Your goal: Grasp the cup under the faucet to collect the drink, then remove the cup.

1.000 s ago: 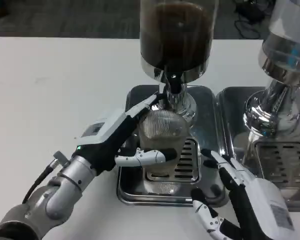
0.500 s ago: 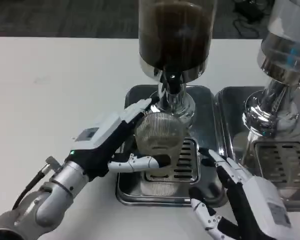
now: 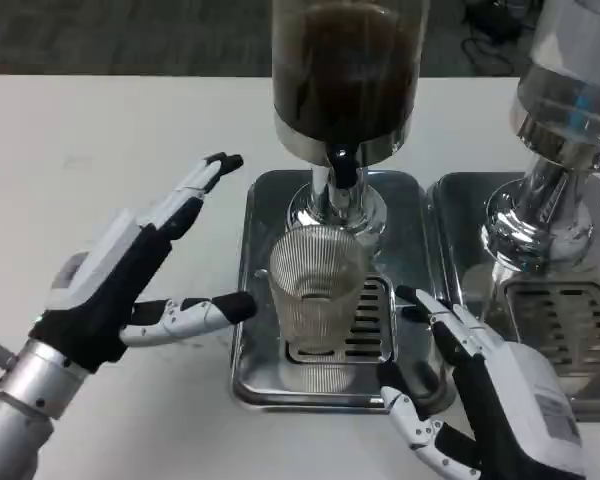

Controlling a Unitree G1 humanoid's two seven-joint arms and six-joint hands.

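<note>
The cup (image 3: 318, 298) was a clear ribbed glass that stood upright on the slotted grate of a shiny metal drip tray (image 3: 252, 300). It looked empty, though that was hard to judge through the ribbing. It sat just below the black faucet (image 3: 344, 165), which stuck out from the base of a tall dispenser (image 3: 345, 70) filled with a dark drink. Nothing touched the cup.
</note>
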